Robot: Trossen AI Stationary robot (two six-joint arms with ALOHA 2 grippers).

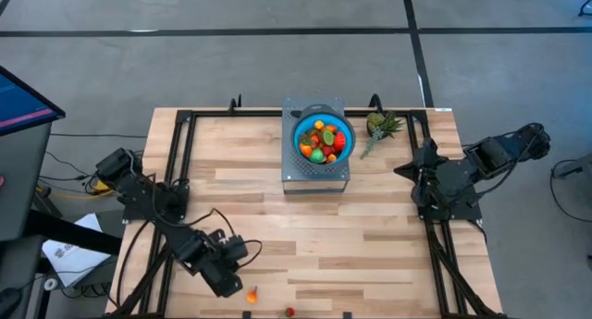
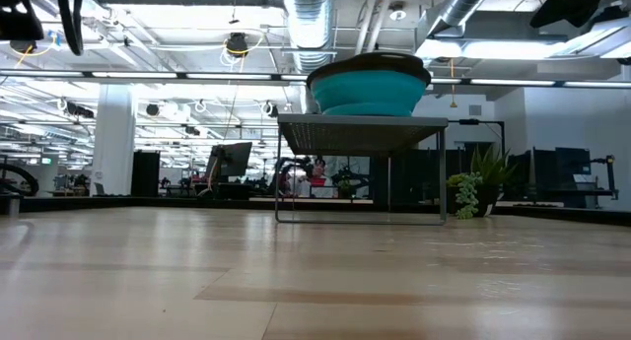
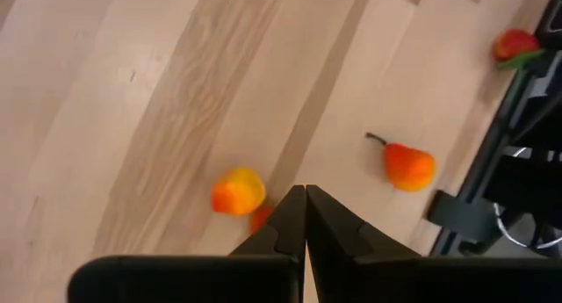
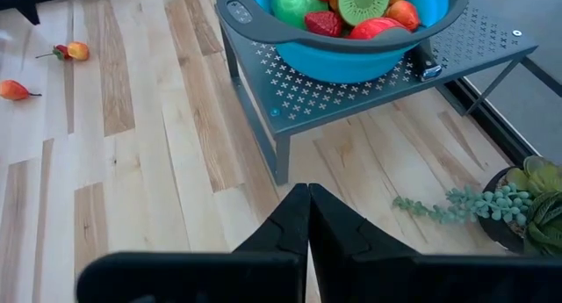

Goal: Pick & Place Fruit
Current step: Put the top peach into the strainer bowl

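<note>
A table [image 1: 305, 236] of pale butcher-block planks, some strips darker, carries a black frame along its left, right and far edges. At the far middle stands a grey perforated metal stand [image 1: 315, 176] on thin legs, and on it sits a blue bowl [image 1: 324, 139] heaped with fruit [image 1: 323, 141]: red, orange, green, and a cut kiwi face seen from the right wrist. Just right of the stand, at the far right of the table, is a small potted plant [image 1: 382, 127] with a trailing green sprig.

Four loose fruits lie at the near edge, left of centre. An orange-yellow piece [image 3: 237, 191] lies just beyond the left gripper [image 3: 305, 191] with a small red one against it, an orange pear [image 3: 407, 165] with a dark stem lies a little apart from it, and a red piece [image 3: 514, 45] with green leaves lies farther right by the frame.

The left gripper hangs low over the near left of the table, fingers pressed together and holding nothing. The right gripper [image 4: 307, 191] waits at the right side, pointed toward the stand, its fingers likewise closed and empty.

The floor around the table is grey concrete crossed by dark lines. From table height, the room behind is a large open workspace with exposed ducts and pipes, strip lights, white columns, desks and monitors.
</note>
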